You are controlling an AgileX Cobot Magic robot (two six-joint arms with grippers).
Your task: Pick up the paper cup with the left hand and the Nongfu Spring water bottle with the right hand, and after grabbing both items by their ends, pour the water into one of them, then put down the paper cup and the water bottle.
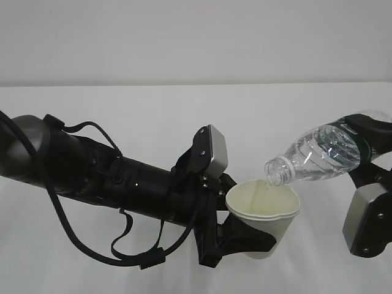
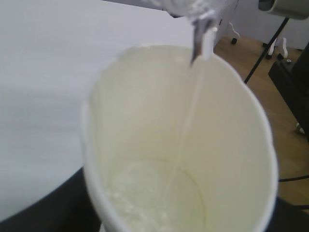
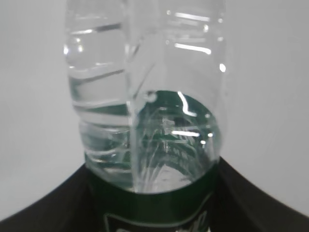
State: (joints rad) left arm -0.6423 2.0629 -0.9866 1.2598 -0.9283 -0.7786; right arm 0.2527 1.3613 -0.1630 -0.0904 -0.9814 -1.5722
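The cream-white paper cup (image 1: 264, 214) is held upright above the table, with my left gripper (image 1: 248, 240) shut on its lower body. The clear Nongfu Spring water bottle (image 1: 318, 153) is tipped neck-down to the left, its open mouth (image 1: 275, 171) just over the cup's rim. My right gripper (image 1: 372, 136) is shut on the green-label end. In the left wrist view a thin stream of water (image 2: 190, 116) runs down into the cup (image 2: 227, 145), and a little water lies at the bottom. The right wrist view shows the bottle (image 3: 145, 96) between dark fingers (image 3: 43, 212).
The white table (image 1: 122, 110) lies below both arms. The thick black left arm (image 1: 92, 171) with loose cables (image 1: 86, 245) crosses the left half. Past the table's far edge, the left wrist view shows a wooden floor (image 2: 285, 125) and a black stand leg (image 2: 268, 50).
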